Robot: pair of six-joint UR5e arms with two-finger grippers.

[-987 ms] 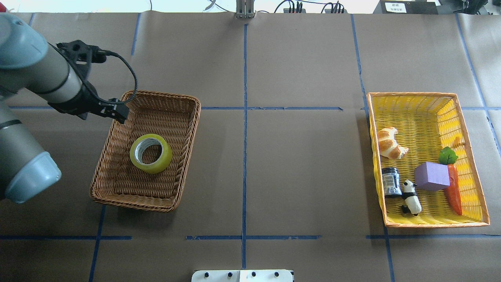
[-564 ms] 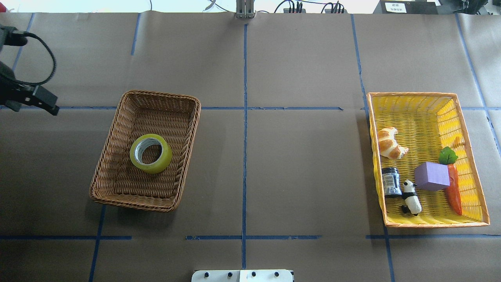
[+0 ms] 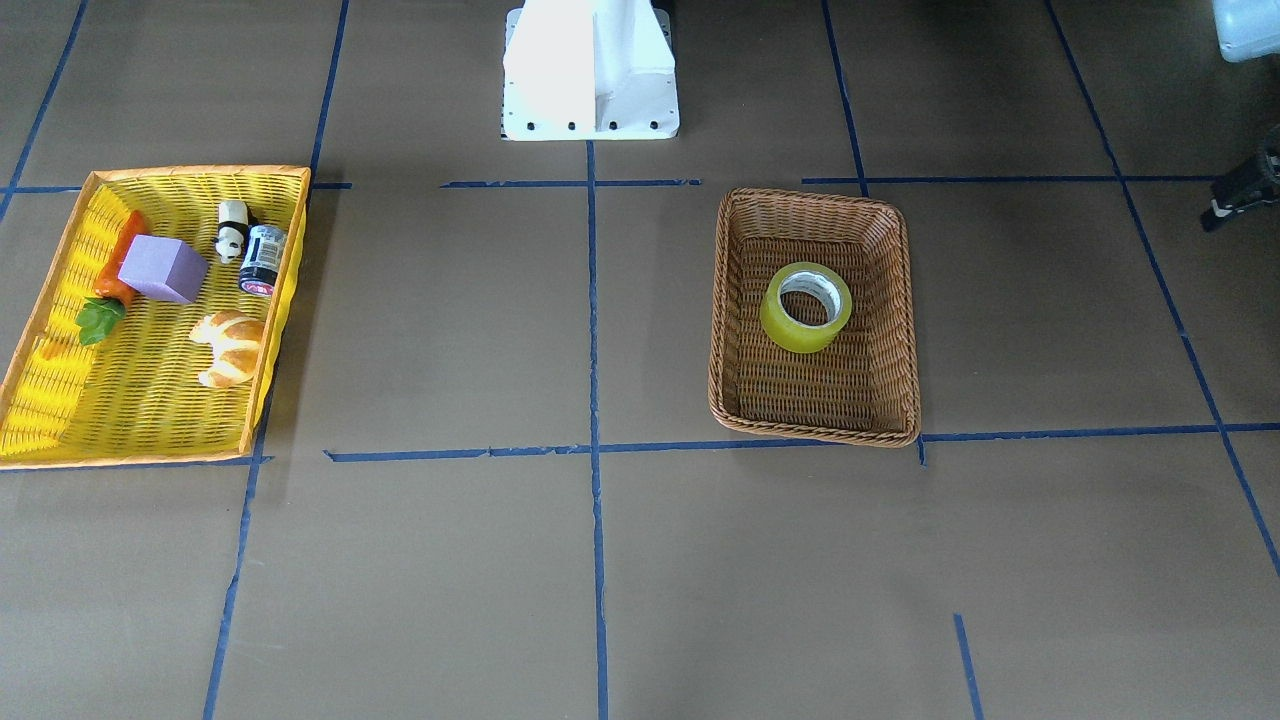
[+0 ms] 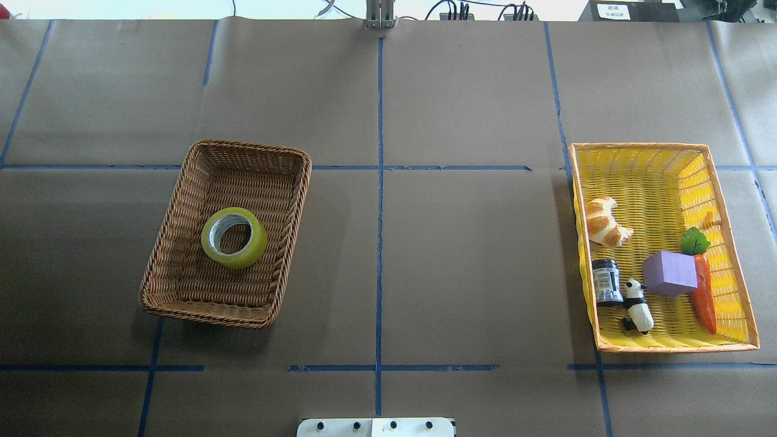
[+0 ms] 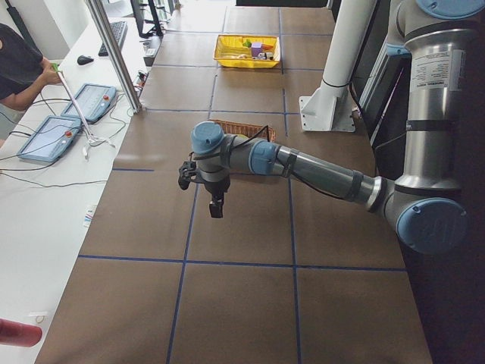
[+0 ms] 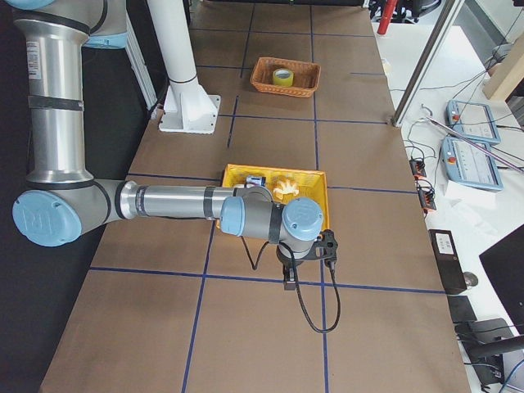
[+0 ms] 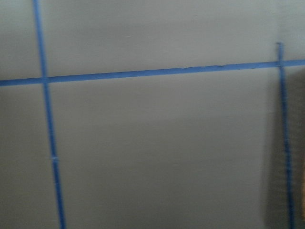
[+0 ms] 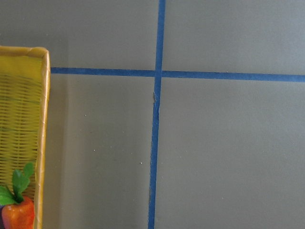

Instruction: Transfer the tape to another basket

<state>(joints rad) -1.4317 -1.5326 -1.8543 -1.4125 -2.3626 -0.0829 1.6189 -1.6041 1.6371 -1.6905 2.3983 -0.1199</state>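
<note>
Brown paper covers the table [image 4: 461, 255], ruled into squares by blue lines [image 4: 379, 243], and both arms are out at the ends. Left gripper [image 5: 216, 206] first: it hangs pointing straight down over bare paper off the left end, well apart from the brown basket [image 4: 212, 285]. It's small and dark, and I cannot tell how far apart its jaws stand, but there's nothing between them. Its wrist camera gives only blurred paper and crossing lines.

Over to the right gripper [image 6: 290, 281]: it's pointing down too, just past the right end of the yellow basket [image 4: 643, 176], above a line crossing, and again I cannot tell its opening. Its wrist view catches that basket's corner and the carrot [image 8: 16, 214] inside it.

Now the tape [image 4: 234, 237]: it lies flat in the middle of the brown basket, hole up, grey-white core showing, with neither gripper touching it. Well off to the right, the yellow basket carries a croissant [image 4: 604, 221], a purple cube [image 4: 669, 273], the carrot, a toy panda [image 4: 637, 306] and a dark jar [image 4: 607, 281]. White robot base [image 3: 592, 70] stands on the middle line at the robot's edge.
</note>
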